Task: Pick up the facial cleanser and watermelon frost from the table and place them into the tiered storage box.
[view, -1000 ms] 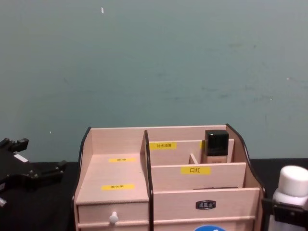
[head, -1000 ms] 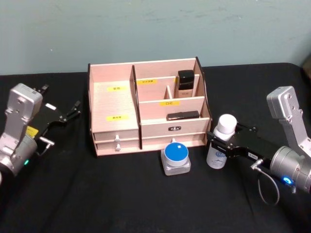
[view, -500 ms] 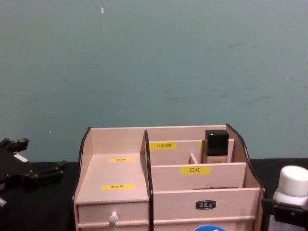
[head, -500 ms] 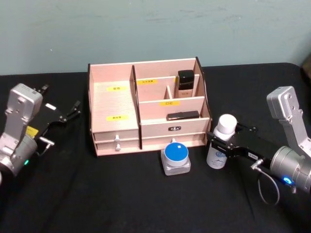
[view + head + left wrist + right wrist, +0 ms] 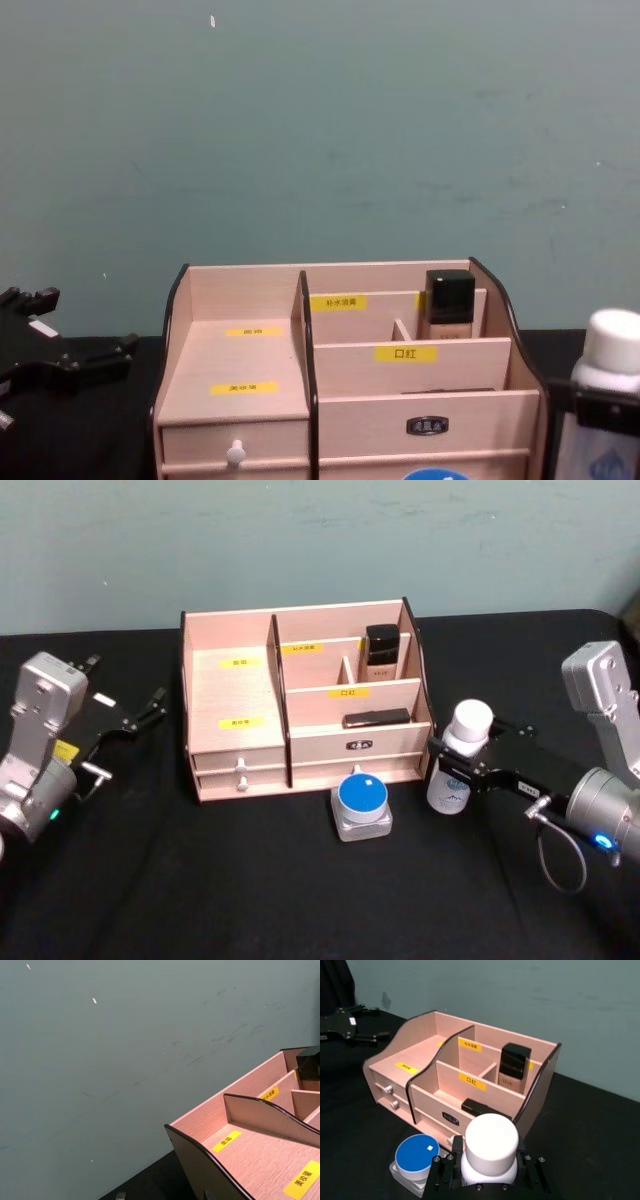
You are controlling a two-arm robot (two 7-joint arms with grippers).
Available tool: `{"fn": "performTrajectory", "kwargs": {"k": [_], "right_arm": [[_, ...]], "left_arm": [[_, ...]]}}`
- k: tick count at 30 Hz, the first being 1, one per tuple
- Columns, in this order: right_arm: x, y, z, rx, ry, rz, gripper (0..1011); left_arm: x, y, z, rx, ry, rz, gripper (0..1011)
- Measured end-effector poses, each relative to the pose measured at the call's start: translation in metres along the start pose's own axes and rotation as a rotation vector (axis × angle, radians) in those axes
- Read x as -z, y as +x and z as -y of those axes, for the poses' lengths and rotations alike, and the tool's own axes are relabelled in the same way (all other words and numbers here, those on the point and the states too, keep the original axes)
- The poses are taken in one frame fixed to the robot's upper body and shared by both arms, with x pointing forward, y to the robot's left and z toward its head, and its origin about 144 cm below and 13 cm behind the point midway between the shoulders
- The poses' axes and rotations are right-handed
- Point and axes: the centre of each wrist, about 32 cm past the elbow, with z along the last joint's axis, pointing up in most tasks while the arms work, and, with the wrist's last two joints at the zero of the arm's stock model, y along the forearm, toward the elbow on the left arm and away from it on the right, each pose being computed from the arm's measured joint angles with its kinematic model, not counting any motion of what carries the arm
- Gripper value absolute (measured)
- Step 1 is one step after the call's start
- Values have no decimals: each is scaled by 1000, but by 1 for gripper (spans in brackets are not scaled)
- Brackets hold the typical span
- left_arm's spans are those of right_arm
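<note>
- Storage box [image 5: 300, 695] is sitting mid-table on the black table [image 5: 230, 880], with its compartments opening upward and its drawers facing the robot.
- Its rear right compartment is holding a dark-capped beige bottle [image 5: 381, 650], standing upright against the right wall.
- The tier just in front of that is holding a flat black item [image 5: 376, 718], lying on its side.
- Right gripper [image 5: 452, 772] is pinching the white bottle [image 5: 470, 720] around its body, below the white cap.
- The white bottle is standing upright just beside the box's right front corner, apart from the dark curved side edge. Whether its base is touching the table, I cannot tell.
- Blue-lidded jar [image 5: 362, 802] is resting on the table just before the box's lower drawers, near the white bottle but not touching it.
- Left gripper [image 5: 140, 712] is parked well off to the box's left, fingers spread and gripping nothing.
- Black tabletop is stretching wide in front of the jar and out past both sides of the box.
</note>
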Motion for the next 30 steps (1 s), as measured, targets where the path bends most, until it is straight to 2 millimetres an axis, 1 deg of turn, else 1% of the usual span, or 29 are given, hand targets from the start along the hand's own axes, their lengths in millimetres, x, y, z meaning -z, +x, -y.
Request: {"fn": "performTrajectory", "kwargs": {"k": [6,7,15,19,22,30], "right_arm": [[-18,-2,7,-18,12,34,601],[-23,-2,9,-26,16,41,601],[-50,-4,11,-56,46,75,601],[-64,-5,7,-74,62,96,601],[-70,-5,4,-85,71,106,601],[-86,-2,-18,-109,92,121,601]], "left_arm": [[0,0,0,0,0,0,1009],[0,0,0,0,0,0,1009],[0,0,0,0,0,0,1010],[0,0,0,0,0,0,1009],[0,0,0,0,0,0,1010],[0,0,0,0,0,0,1010]]}}
